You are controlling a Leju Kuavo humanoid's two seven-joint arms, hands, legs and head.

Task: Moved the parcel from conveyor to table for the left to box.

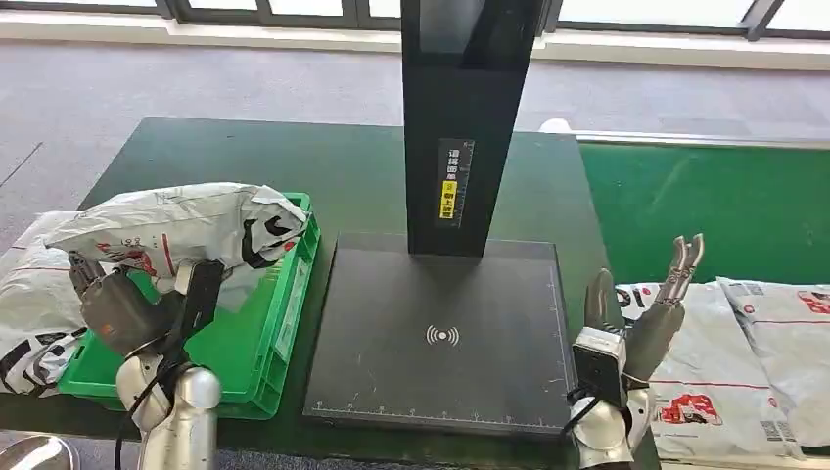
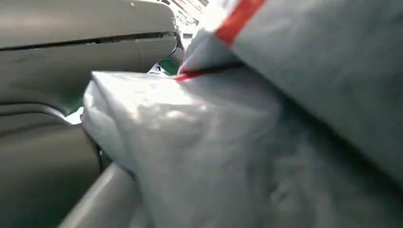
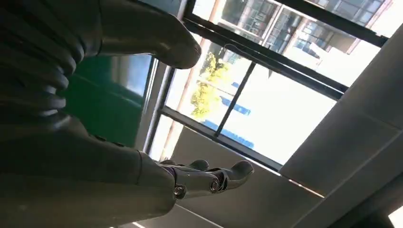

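Parcel [image 1: 186, 225] — white, red-and-black print unreadable — gripped by left hand [image 1: 117, 308] above green box [image 1: 256, 333]. Right hand [image 1: 641, 323] beside black scanner base, released, fingers spread.

My left hand [image 1: 117, 311], lower left of the frame, is dark grey with a black block at the wrist, on a rounded silver forearm trailing a black cable. My right hand [image 1: 641, 328], lower right, has grey fingers [image 3: 209, 176] with small metal screws.

Left hand [image 1: 122, 308], lower left of the head view, grips a parcel [image 1: 186, 230]; right hand [image 1: 641, 318], lower right, stands upright with fingers spread.
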